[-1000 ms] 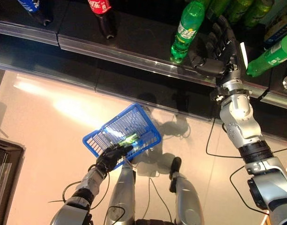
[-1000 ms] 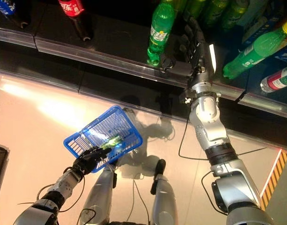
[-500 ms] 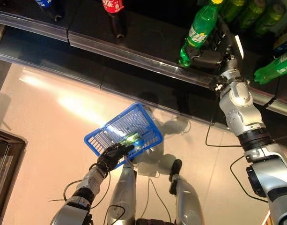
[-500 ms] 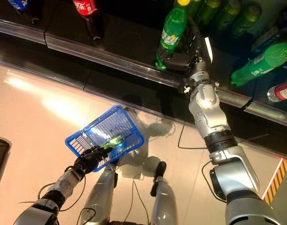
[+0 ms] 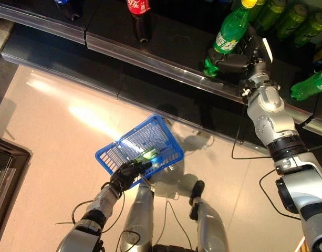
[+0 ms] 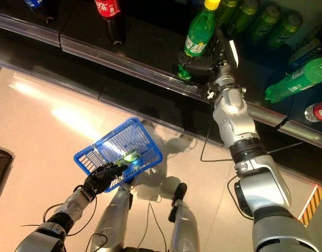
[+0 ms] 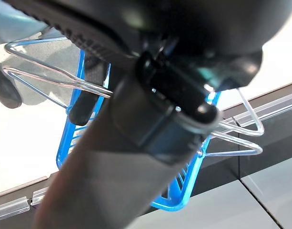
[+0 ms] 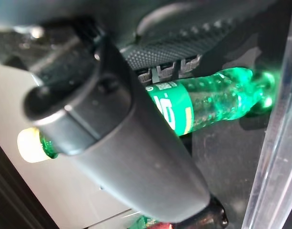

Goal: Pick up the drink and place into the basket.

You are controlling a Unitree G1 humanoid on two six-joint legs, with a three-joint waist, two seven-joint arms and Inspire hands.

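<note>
A green drink bottle (image 5: 225, 35) with a yellow cap stands tilted on the dark shelf (image 5: 166, 37). My right hand (image 5: 249, 53) is open around it. In the right wrist view the thumb (image 8: 112, 133) crosses in front of the bottle (image 8: 203, 105) and the fingers lie behind it. Lower down, my left hand (image 5: 126, 173) is shut on the wire handles (image 7: 50, 81) of the blue basket (image 5: 171, 137), held above the floor. Something green (image 5: 147, 155) lies in the basket.
A cola bottle (image 5: 139, 14) stands further left on the shelf. Several green cans (image 5: 287, 18) stand behind my right hand, and a green bottle lies to its right. A clear rail (image 5: 150, 59) runs along the shelf's front edge.
The camera has tipped, shifting the whole picture. My right hand, open beside the green bottle a second ago, has moved onto it but is still open. The left hand still holds the basket.
</note>
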